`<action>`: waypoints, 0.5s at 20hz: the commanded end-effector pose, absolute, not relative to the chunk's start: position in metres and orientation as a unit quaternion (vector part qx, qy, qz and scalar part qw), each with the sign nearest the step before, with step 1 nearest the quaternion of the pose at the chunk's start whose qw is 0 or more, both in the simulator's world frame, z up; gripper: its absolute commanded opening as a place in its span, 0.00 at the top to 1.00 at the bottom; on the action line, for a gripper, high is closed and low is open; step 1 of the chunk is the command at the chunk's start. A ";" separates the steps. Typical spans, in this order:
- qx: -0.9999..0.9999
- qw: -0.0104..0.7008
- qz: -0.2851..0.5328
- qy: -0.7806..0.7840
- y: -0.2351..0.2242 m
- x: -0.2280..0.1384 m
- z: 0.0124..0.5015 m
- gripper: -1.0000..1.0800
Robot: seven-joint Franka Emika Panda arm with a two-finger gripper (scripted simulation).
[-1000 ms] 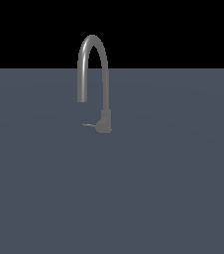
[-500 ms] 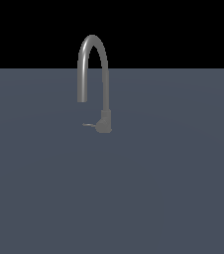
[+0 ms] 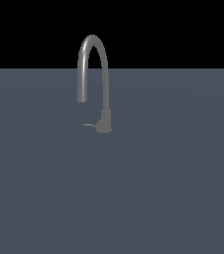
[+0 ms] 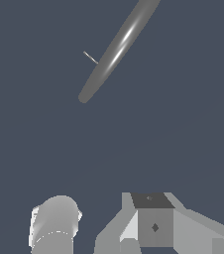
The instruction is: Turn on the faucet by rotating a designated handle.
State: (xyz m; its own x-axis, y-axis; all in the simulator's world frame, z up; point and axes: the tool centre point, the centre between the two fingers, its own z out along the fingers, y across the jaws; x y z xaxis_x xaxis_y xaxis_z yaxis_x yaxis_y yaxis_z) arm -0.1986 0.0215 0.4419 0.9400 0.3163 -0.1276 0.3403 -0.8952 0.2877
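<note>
Dark slate worktop (image 3: 173,188) carries your grey metallic gooseneck faucet (image 3: 103,74), its thin grey lever handle (image 3: 86,125) untouched; jaws' state cannot be told.

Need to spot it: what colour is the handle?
Grey metallic, like the faucet; the handle shows best in the exterior view.

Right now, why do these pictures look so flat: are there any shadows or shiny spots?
Exterior view: the faucet throws no visible shadow on the even grey surface, and only its arch shows a soft highlight. Wrist view: a bright glare streak runs along the spout, while the thin handle looks faint; the edges are slightly soft.
</note>
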 end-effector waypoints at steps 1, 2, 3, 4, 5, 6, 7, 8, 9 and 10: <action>0.959 0.190 -0.043 0.207 0.029 -0.185 0.431 1.00; 0.953 0.204 -0.044 0.222 0.032 -0.180 0.426 1.00; 0.946 0.218 -0.045 0.236 0.035 -0.175 0.422 1.00; 0.939 0.231 -0.047 0.249 0.038 -0.170 0.418 1.00; 0.933 0.243 -0.048 0.262 0.041 -0.165 0.413 1.00; 0.925 0.256 -0.049 0.275 0.043 -0.161 0.409 1.00; 0.918 0.268 -0.050 0.288 0.046 -0.157 0.404 1.00; 0.911 0.279 -0.051 0.300 0.049 -0.153 0.400 1.00; 0.903 0.291 -0.053 0.312 0.051 -0.149 0.395 1.00; 0.895 0.302 -0.054 0.323 0.054 -0.145 0.391 1.00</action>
State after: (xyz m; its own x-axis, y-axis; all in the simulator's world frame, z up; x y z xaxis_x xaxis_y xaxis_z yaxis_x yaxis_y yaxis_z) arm -0.1512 0.0497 0.3975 0.8091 0.5229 -0.2682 0.5825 -0.6527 0.4844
